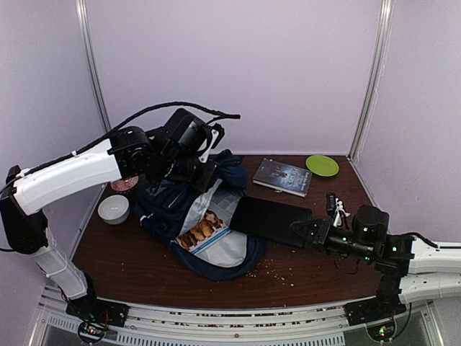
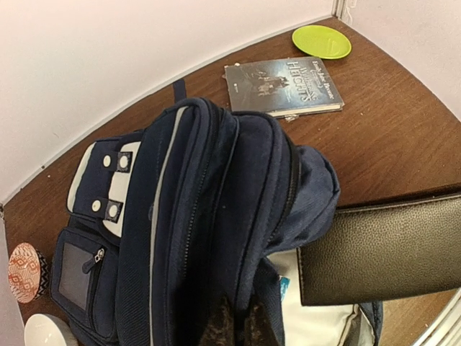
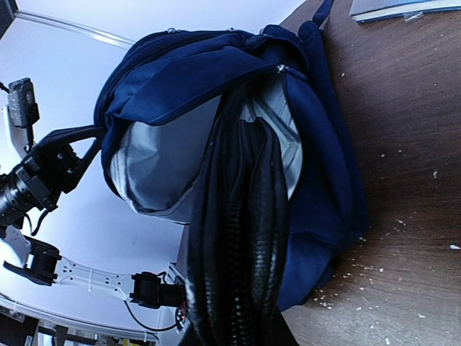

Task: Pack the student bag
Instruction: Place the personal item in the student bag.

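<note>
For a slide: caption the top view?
Left gripper holds the bag open; right gripper holds a black case at its opening; book, plate, bowl nearby.

- Book [image 2: 282,86], lying flat on the bench [image 2: 403,137]: the cover title is in pale capitals on a dark, misty picture. The large word reads "HEIGHTS".
- Same cover: smaller lines of lettering sit above and to the right of the large word. They are too fine to read with certainty.
- Snack packet [image 1: 203,232] in the open student bag [image 1: 160,205]: printed face with a blue strip, lettering too small to read.
</note>
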